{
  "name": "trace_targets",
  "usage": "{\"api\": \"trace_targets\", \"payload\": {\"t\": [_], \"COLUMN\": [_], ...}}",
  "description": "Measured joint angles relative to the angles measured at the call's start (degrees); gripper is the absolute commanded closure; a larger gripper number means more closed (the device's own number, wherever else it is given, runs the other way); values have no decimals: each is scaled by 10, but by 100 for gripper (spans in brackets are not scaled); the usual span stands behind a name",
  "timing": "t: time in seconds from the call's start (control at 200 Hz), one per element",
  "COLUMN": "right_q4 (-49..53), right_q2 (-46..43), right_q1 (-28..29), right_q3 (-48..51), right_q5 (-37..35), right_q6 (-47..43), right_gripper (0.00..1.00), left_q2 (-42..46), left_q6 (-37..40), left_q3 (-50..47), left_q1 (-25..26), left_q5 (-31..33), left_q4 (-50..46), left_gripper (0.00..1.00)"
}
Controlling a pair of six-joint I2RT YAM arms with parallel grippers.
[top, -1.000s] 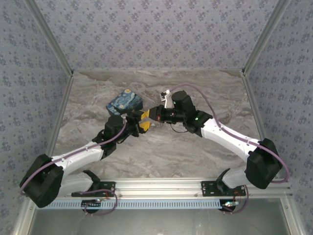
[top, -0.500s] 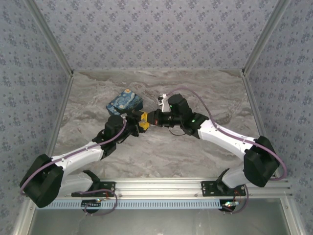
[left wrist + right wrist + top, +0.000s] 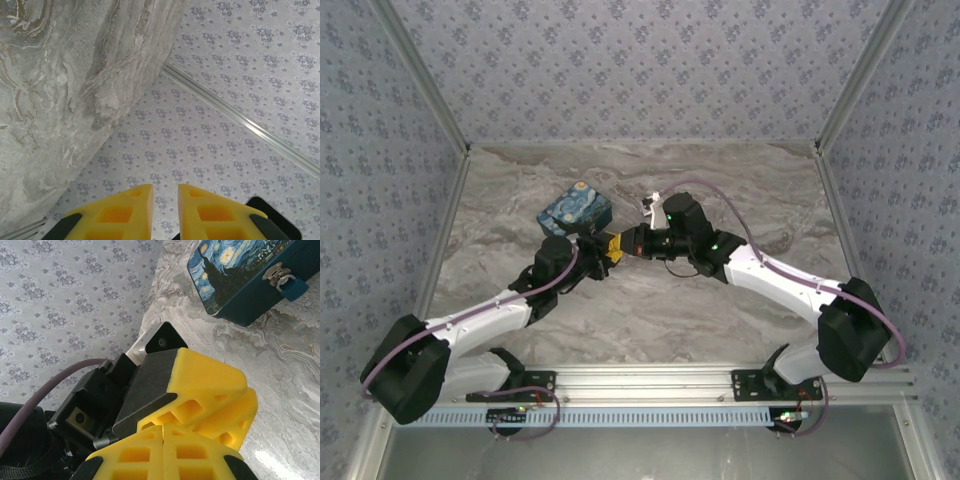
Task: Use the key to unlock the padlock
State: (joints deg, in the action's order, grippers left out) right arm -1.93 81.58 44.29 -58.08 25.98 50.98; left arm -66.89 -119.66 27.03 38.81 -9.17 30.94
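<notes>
Trouble could come from a bump: the right end effector [image 3: 163, 430], pressed together, sits tight against the left end effector [image 3: 165, 190], spread a little, just beside the starry-night box [image 3: 235, 270]. I cannot tell if either has the key; a knock could drop it. The padlock [image 3: 291, 288] hangs on the box's clasp [image 3: 276, 274]. No writing can be read.

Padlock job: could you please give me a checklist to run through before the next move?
1. Padlock hangs on the hasp of the box: ok.
2. Key held by a gripper: cannot tell.
3. Right gripper shut: ok.
4. Left gripper gripping something: not ok, its gap is bare.
5. Grippers at the padlock: not ok, both apart from it.
</notes>
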Motion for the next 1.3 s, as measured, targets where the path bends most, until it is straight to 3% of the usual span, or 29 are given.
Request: {"api": "trace_targets", "payload": {"t": [0.24,0.46,0.55,0.814,1.034,1.299], "right_q4": [3,-3,-17,-97,-245,-362], "right_q2": [-2,-17,-25,-57,-59,-61], "right_q1": [0,-3,-10,-45,-49,-41], "right_q3": [3,23,37,103,141,143], "right_q5": [0,2,7,28,70,94], "right_q6": [0,0,2,13,36,48], "right_gripper": [100,100,87,65,45,42], "left_q2": [3,19,40,112,120,105], "left_q6": [-2,-2,22,217,392,526], "left_q3": [0,0,0,47,89,103], "left_q1": [0,2,5,5,5,5], "left_q5": [7,17,29,111,118,86], "left_q4": [-6,-28,-48,-114,-115,-72], "left_gripper": [100,100,100,100,100,100]}}
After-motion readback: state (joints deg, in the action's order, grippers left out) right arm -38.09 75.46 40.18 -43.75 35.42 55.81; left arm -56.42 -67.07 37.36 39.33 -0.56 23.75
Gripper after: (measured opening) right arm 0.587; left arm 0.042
